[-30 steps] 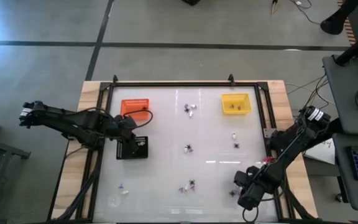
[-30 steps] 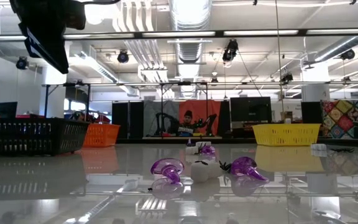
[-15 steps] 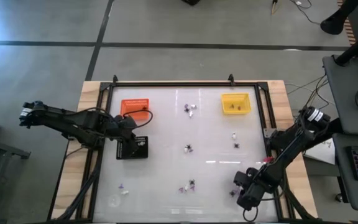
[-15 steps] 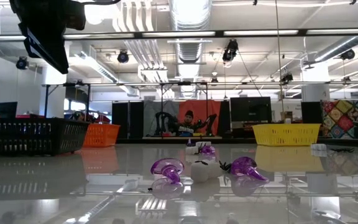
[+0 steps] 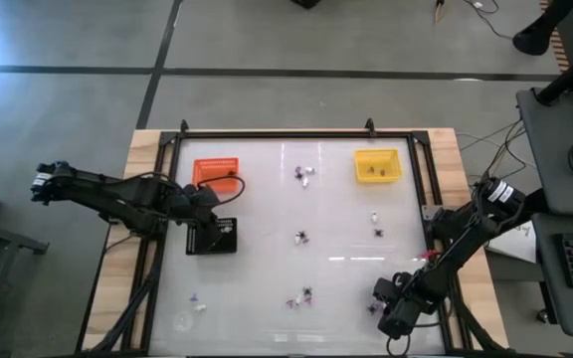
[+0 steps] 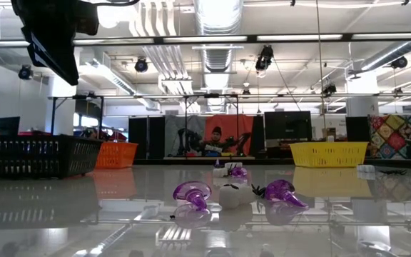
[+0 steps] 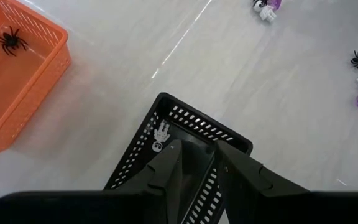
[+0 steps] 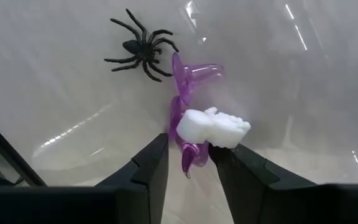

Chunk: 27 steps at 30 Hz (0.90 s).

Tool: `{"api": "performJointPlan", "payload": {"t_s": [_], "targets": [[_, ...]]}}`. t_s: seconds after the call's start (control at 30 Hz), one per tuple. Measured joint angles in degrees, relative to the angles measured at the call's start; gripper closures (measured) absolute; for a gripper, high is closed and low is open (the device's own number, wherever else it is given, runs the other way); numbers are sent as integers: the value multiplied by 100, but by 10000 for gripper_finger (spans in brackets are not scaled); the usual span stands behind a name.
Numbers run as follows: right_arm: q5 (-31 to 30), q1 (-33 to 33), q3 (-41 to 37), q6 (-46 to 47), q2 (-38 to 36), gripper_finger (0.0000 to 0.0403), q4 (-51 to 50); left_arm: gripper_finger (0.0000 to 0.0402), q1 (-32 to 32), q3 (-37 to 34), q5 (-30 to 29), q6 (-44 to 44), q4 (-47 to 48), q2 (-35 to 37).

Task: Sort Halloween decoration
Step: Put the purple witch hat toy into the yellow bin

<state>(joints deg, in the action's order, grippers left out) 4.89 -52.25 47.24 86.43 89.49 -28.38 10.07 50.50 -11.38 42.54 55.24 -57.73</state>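
My right gripper point(image 8: 188, 163) is open near the table's near right corner point(image 5: 381, 304). Its fingers stand on either side of the lower end of a purple trinket point(image 8: 185, 99), with a white trinket point(image 8: 213, 127) lying on it and a black spider point(image 8: 138, 46) just beyond. My left gripper point(image 7: 197, 160) is open and hovers over the black tray point(image 7: 194, 134), which holds a white skeleton trinket point(image 7: 161, 134). Other trinkets lie scattered on the table point(image 5: 301, 237), point(image 5: 304, 296), point(image 5: 306, 175), point(image 5: 377, 225). My right gripper comes at the purple trinket's end point(image 8: 188, 158) slanting down from above, one finger on each side of it. The trinkets lie on the table. Whether a finger touches the purple or the white trinket, I cannot tell.
The orange tray point(image 5: 217, 171) holds a black spider point(image 7: 9, 41); the yellow tray point(image 5: 377, 165) sits at the far right. A black frame rail point(image 5: 277, 132) borders the table. Purple and white trinkets point(image 6: 229, 194) lie near the low camera. A person point(image 6: 216, 139) sits far behind.
My right arm has shifted a little toward the table's near edge, carrying its gripper with it. The left arm and all trinkets have kept still.
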Motion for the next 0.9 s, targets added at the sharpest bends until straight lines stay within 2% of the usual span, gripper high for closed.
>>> {"api": "performJointPlan", "payload": {"t_s": [0.43,0.77,0.9], "targets": [[163,2,39,359,-30,387,-6,324,0,-7,0,-15,11,-2],[241,-2,438,1053,-13,393,-58,324,0,-6,0,-2,12,4],[106,29,662,1420,-13,393,-449,324,0,-7,-2,-6,13,4]]}}
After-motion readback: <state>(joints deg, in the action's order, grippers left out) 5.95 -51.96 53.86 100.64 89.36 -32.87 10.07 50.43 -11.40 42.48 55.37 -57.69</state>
